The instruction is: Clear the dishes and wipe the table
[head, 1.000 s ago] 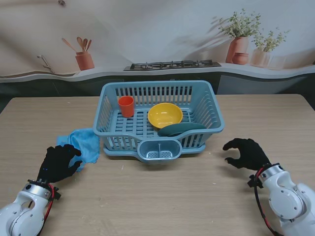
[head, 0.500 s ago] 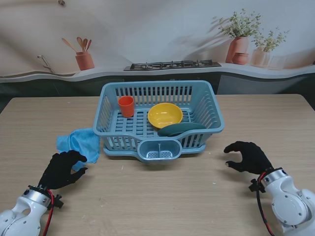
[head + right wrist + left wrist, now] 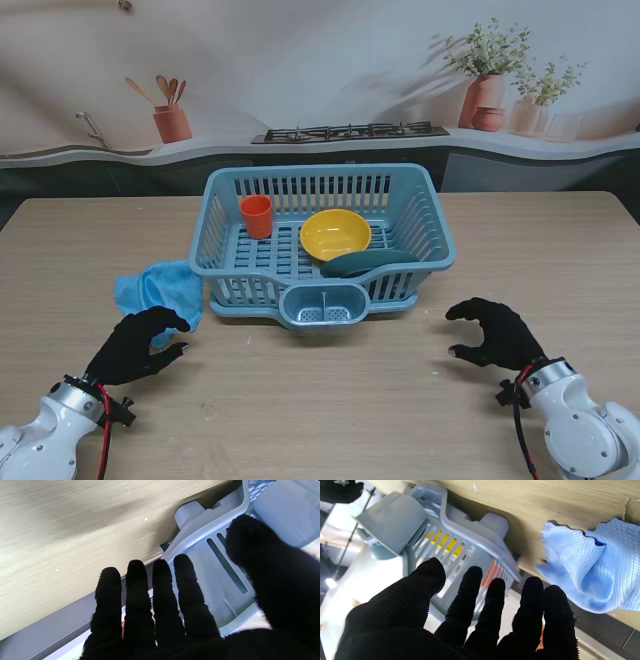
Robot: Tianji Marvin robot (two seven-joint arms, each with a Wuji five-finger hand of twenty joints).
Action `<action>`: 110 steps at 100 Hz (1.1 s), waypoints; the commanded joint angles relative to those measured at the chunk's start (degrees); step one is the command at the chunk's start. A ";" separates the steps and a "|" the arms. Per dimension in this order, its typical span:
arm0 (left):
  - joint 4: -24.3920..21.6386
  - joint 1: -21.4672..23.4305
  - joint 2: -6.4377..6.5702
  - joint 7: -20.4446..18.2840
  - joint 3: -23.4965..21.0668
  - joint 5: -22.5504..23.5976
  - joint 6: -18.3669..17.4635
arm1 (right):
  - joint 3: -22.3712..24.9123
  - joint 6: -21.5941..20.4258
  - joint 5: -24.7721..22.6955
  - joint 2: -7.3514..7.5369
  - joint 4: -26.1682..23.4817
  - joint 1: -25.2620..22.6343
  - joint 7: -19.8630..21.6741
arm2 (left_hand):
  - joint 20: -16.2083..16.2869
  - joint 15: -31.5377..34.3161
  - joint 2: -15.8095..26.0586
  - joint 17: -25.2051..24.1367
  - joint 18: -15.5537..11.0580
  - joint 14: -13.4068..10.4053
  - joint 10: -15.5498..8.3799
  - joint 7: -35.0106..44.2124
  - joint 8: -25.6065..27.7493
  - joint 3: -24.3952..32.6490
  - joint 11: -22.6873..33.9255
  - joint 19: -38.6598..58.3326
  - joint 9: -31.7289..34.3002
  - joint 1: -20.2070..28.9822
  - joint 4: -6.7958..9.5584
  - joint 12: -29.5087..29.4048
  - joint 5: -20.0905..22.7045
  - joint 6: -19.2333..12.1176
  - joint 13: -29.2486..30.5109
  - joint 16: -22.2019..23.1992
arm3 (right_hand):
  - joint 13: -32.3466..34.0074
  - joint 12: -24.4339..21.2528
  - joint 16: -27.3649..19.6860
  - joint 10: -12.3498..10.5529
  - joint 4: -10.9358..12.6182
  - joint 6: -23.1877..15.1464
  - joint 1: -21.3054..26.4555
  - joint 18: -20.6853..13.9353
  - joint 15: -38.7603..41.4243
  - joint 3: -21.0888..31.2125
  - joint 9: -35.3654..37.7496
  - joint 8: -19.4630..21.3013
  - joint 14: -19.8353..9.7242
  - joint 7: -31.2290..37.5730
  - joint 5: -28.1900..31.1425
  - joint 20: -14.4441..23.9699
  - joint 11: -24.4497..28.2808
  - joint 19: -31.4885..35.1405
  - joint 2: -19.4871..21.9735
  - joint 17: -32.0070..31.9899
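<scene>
1. Over the last second the left robot hand (image 3: 138,346) has drawn back from the cloth (image 3: 160,292), toward the lower centre of the frame. It had been resting on the cloth's near edge; now it sits just short of it, fingers loosely spread and holding nothing.
2. The right robot hand (image 3: 493,335) has shifted a little toward the lower centre. It is also empty, with its fingers curled but apart.
3. The cloth lies crumpled on the tabletop (image 3: 330,400), left of centre against the rack's (image 3: 430,215) left side — let go, not gripped.
4. I judge this to be the wiping winding down, or a pause before a re-grasp; the frames cannot settle which.
5. The rack at mid-frame holds an orange cup (image 3: 256,216) in its back left, a yellow bowl (image 3: 335,234) in the middle and a dark green plate (image 3: 368,263) leaning at the front right. Its front cutlery pocket (image 3: 323,306) looks empty — the dishes appear cleared.
</scene>
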 commanded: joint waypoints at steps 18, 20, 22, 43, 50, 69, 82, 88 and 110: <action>0.55 -0.98 -0.08 -1.79 0.13 -1.59 -1.13 | -0.26 0.03 -0.38 -0.61 -0.96 -1.69 -0.34 | -0.37 -2.02 -3.08 0.12 -0.37 -0.67 -0.22 -0.48 0.40 5.78 -1.50 -1.75 -0.74 -2.70 1.74 -0.68 0.25 -0.49 0.55 -1.04 | -2.63 1.12 1.38 -0.35 -0.82 0.28 -0.64 -2.74 2.05 2.59 -3.39 0.65 -0.37 2.51 -4.04 0.99 2.67 1.06 -3.51 -1.56; 0.53 -0.99 -0.03 -2.20 0.11 -1.94 -1.17 | -0.24 -0.09 -0.54 -0.61 -0.98 -1.71 -0.42 | -0.45 -2.22 -3.27 0.07 -0.41 -0.83 -0.28 -0.62 0.33 6.04 -1.62 -1.87 -0.91 -2.68 1.71 -0.73 0.08 -0.53 0.39 -1.12 | -2.68 1.11 1.40 -0.32 -0.81 0.19 -0.53 -2.81 2.08 2.62 -3.49 0.65 -0.41 2.62 -4.19 1.00 2.67 1.06 -3.49 -1.60; 0.50 -1.00 0.01 -2.58 0.09 -2.25 -1.20 | -0.21 -0.21 -0.70 -0.60 -1.00 -1.73 -0.49 | -0.51 -2.36 -3.56 0.03 -0.43 -0.98 -0.34 -0.72 0.29 6.27 -1.71 -1.94 -1.07 -2.56 1.70 -0.77 -0.04 -0.56 0.25 -1.18 | -2.78 1.10 1.40 -0.39 -0.80 0.16 -0.43 -2.80 2.09 2.61 -3.61 0.65 -0.47 2.72 -4.32 1.01 2.68 1.06 -3.44 -1.64; 0.49 -1.07 0.34 -4.60 -0.10 -3.43 -1.52 | 0.01 -1.10 -1.83 -0.59 -0.94 -1.65 -1.19 | -1.56 -3.74 -6.56 -0.43 -0.71 -2.15 -1.29 -1.16 0.03 9.41 -2.30 -3.39 -2.01 -3.54 1.30 -1.06 -1.12 -0.99 -0.44 -1.72 | -3.14 1.00 1.45 -1.83 -0.70 -0.84 0.16 -3.49 2.20 2.49 -4.08 0.55 -0.96 3.58 -5.48 1.03 2.69 0.94 -3.44 -2.00; 0.57 -1.06 0.42 -5.28 -0.18 -4.11 -1.58 | 0.01 -1.10 -2.00 -0.58 -0.92 -1.74 -1.25 | -1.87 -4.14 -6.81 -0.68 -0.84 -2.32 -1.40 -1.27 -0.04 9.88 -2.55 -3.87 -2.26 -3.79 1.18 -1.18 -1.37 -0.95 -0.63 -1.87 | -3.79 0.85 1.27 -2.22 -0.67 -1.06 0.39 -4.02 1.76 2.48 -4.86 0.40 -1.03 3.69 -6.39 0.82 2.34 0.37 -3.50 -2.60; 0.85 -1.21 0.49 -5.87 -0.28 -4.91 -1.91 | -0.02 -1.03 -2.41 -0.56 -1.35 -2.35 -1.33 | -2.33 -4.59 -7.32 -0.72 -0.94 -2.35 -1.49 -1.69 -0.30 10.26 -2.86 -4.29 -2.26 -4.36 0.90 -1.37 -1.26 -1.04 -0.64 -1.95 | -5.52 0.94 1.31 -3.15 -0.60 -1.39 0.73 -4.52 1.71 2.39 -7.80 0.22 -1.63 4.34 -9.70 0.94 2.55 -0.14 -3.46 -3.81; 0.92 -1.33 0.61 -6.85 -0.27 -6.03 -1.90 | 0.16 -1.45 -2.86 -0.43 -1.54 -2.47 -0.96 | -2.58 -5.16 -8.11 -1.12 -1.16 -2.63 -2.02 -2.09 -0.44 10.69 -3.27 -4.53 -2.68 -4.41 0.77 -1.57 -1.63 -1.38 -1.17 -2.09 | -6.45 0.95 1.32 -3.02 -0.58 -0.99 0.73 -4.93 1.69 2.19 -9.12 0.04 -1.82 4.51 -10.95 1.08 2.68 -0.48 -3.08 -4.60; 0.90 -1.37 0.66 -7.06 -0.28 -6.07 -1.99 | 0.16 -1.59 -2.85 -0.40 -1.52 -2.42 -0.78 | -2.83 -5.51 -8.69 -1.55 -1.56 -3.12 -2.35 -2.31 -0.47 11.03 -3.53 -4.89 -3.07 -4.37 0.70 -1.69 -2.12 -1.83 -1.53 -2.18 | -6.84 0.90 1.29 -2.98 -0.57 -0.90 0.66 -5.00 1.61 2.02 -9.72 -0.11 -1.95 4.39 -11.42 1.17 2.61 -0.65 -2.80 -4.96; 0.87 -1.22 0.76 -7.62 -0.47 -6.24 -2.10 | 0.06 -1.64 -2.63 -0.35 -1.54 -2.46 -0.40 | -3.38 -6.28 -9.00 -2.00 -1.63 -3.60 -3.09 -2.08 -0.16 11.48 -4.06 -5.45 -3.40 -4.44 0.47 -1.98 -2.89 -2.34 -1.88 -2.41 | -7.49 0.56 1.15 -2.64 -0.49 -0.53 0.63 -5.32 1.39 1.42 -10.68 -0.77 -1.94 3.79 -11.97 1.60 2.20 -1.09 -1.77 -5.51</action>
